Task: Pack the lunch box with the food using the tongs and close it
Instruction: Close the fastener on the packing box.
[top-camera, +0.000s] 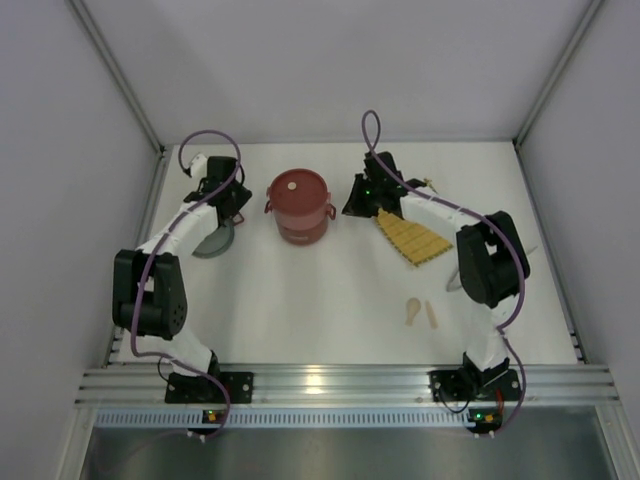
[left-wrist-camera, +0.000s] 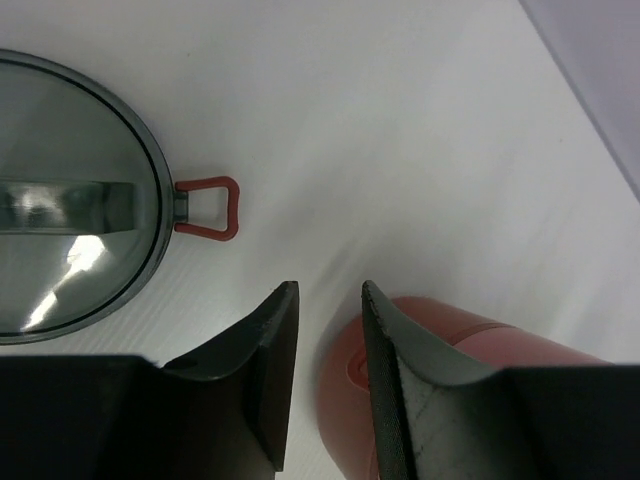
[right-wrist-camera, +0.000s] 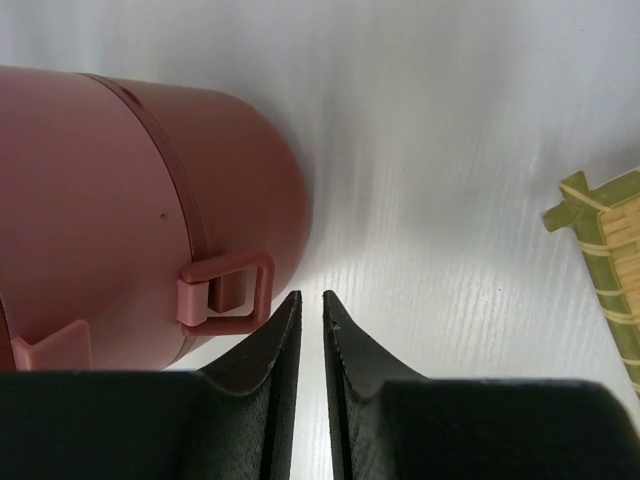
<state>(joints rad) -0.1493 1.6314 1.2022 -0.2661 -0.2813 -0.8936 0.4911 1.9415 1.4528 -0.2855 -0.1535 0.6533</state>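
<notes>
The dark-red lunch box (top-camera: 298, 205) stands stacked with its lid on, at the back middle of the table. My left gripper (top-camera: 240, 200) hangs just left of it, open with nothing between its jaws (left-wrist-camera: 329, 287); the box's red side (left-wrist-camera: 450, 345) shows behind the right finger. My right gripper (top-camera: 352, 200) sits just right of the box, jaws a thin slit apart and empty (right-wrist-camera: 311, 295), beside the box's side handle (right-wrist-camera: 225, 290). No food is in view. A thin silvery tip that may be the tongs (top-camera: 530, 250) pokes out behind the right arm.
A smoky grey round lid (left-wrist-camera: 70, 200) with a red loop tab (left-wrist-camera: 210, 208) lies on the table under my left arm (top-camera: 215, 240). The yellow woven mat (top-camera: 412, 235) lies right of the box, its corner in the right wrist view (right-wrist-camera: 605, 240). Two beige sticks (top-camera: 420, 312) lie nearer the front.
</notes>
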